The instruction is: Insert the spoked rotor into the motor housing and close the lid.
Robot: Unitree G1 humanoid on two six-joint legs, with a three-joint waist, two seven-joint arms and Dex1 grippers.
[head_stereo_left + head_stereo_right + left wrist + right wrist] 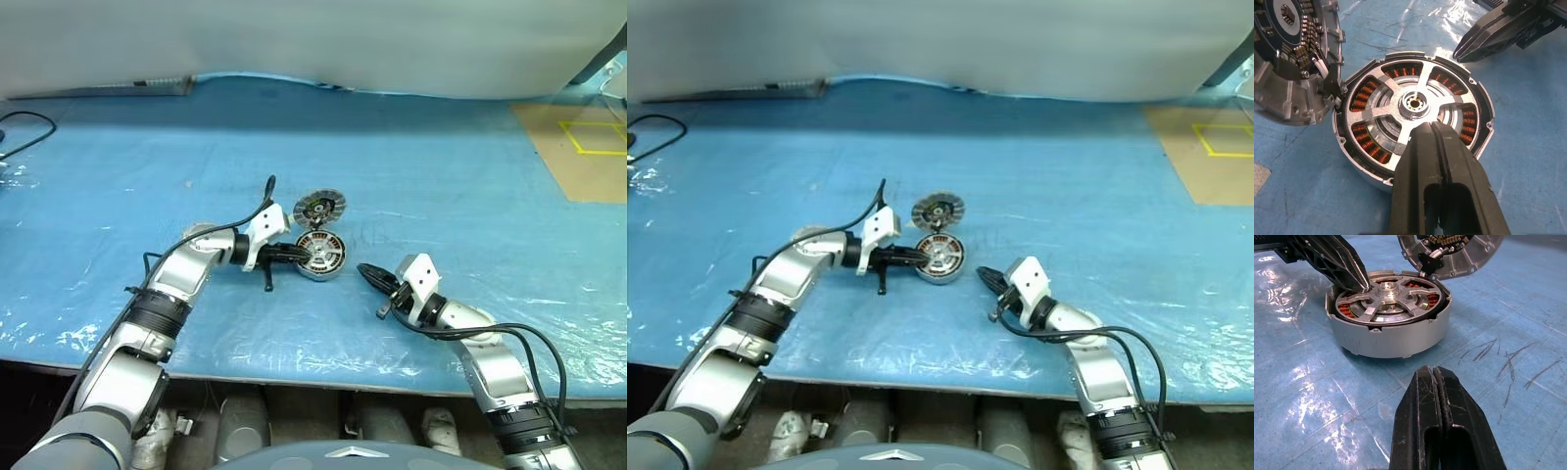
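Bright machined-metal spoked rotor, copper windings; glossy crinkled blue plastic sheet; matt black gripper fingers

The left gripper has its two black fingers pressed together, right over the spoked rotor. The rotor sits inside the motor housing with orange wire. The lid leans beside it

Blue plastic-covered table, grey backdrop.
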